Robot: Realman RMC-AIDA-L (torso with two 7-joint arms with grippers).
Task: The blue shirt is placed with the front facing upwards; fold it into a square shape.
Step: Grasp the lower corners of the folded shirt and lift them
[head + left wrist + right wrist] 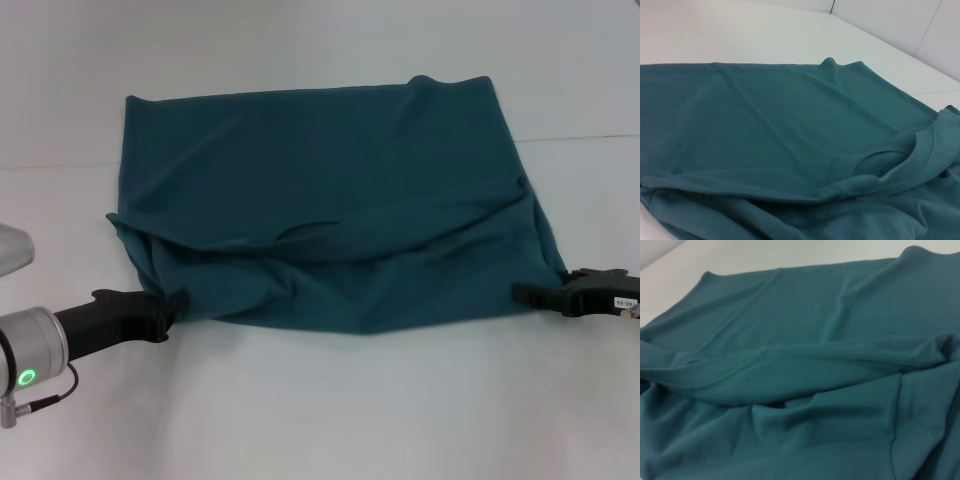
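Head view, item one: your shirt (330, 190), teal, lies on the white table (320, 410), folded across so that only plain fabric shows, with no lettering visible. Its far edge runs fairly straight, with a small peak at the far right corner; its near edge is rumpled and sags into a shallow point toward the middle. A curved seam, the neckline, shows just inside the near fold. Item two: your left gripper (170, 312), black, sits low at the near left corner of the shirt, its tip touching the cloth edge; you cannot tell from this angle whether its jaws are parted or pinching fabric. Item three: your right gripper (530, 293), black, lies near the table surface at the near right corner, one fingertip reaching in over the shirt's edge; its jaw state is likewise not readable, and you cannot tell whether it touches the cloth. Left wrist view: shirt (780, 130) fills most of the picture, the ribbed collar band curling up over a folded layer, white table (740, 30) beyond; no fingers visible. Right wrist view: shirt (805, 340) again fills the picture, a stitched hem running across a raised fold, loose wrinkles below it, a strip of table (740, 255) behind; no fingers visible.
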